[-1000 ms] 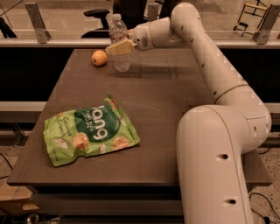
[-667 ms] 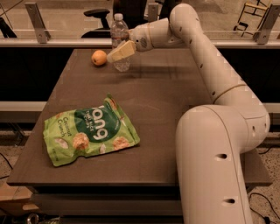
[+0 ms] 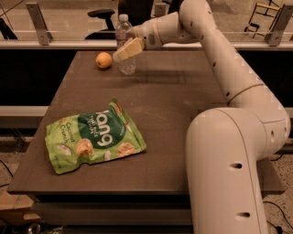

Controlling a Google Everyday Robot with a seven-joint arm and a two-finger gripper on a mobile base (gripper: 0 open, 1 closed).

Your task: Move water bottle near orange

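A dark brown tabletop point(image 3: 183, 100) fills the middle of the scene, with a pale rail point(image 3: 59, 44) running along its far edge and an office chair point(image 3: 101, 13) beyond it. The water bottle point(image 3: 127, 66) stands upright at the far left of the tabletop, white cap up and its base seemingly on the surface. The orange point(image 3: 104, 60) lies just to its left, near but apart from it. The robot's cream arm point(image 3: 219, 59) rises from its bulky body point(image 3: 229, 173) at the near right and reaches far and left. It brings the gripper point(image 3: 120, 53) to the bottle's middle. The jaws are wide open at the bottle at label height, and the nearer finger point(image 3: 130, 47) slants across its front. A green snack bag point(image 3: 94, 137) lies flat at the near left, well apart from bottle and fruit.
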